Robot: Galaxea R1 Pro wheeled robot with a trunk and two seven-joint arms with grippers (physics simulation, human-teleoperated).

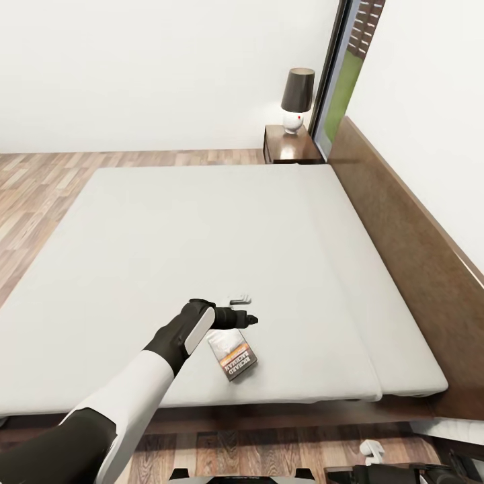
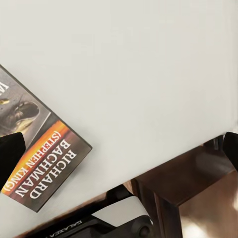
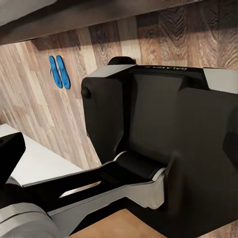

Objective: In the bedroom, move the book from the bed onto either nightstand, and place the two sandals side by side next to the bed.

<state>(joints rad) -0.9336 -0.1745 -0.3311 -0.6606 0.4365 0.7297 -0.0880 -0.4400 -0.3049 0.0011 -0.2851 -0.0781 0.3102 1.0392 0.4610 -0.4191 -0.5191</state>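
Book: flat on the bed mattress near its 6 o'clock edge, cover up.
Left pincer: released, fingers spread, poised just above the book's 12 o'clock end.
Right pincer: state cannot be told.
Sandals: paired, side by side on the plank floor.
Nightstand: at 1 o'clock past the bed, bearing a lamp.

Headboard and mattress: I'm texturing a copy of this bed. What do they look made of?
The dark brown headboard looks like wood with a matte finish; faint streaky grain shows. The light grey mattress looks like smooth plain fabric, though no weave is visible.
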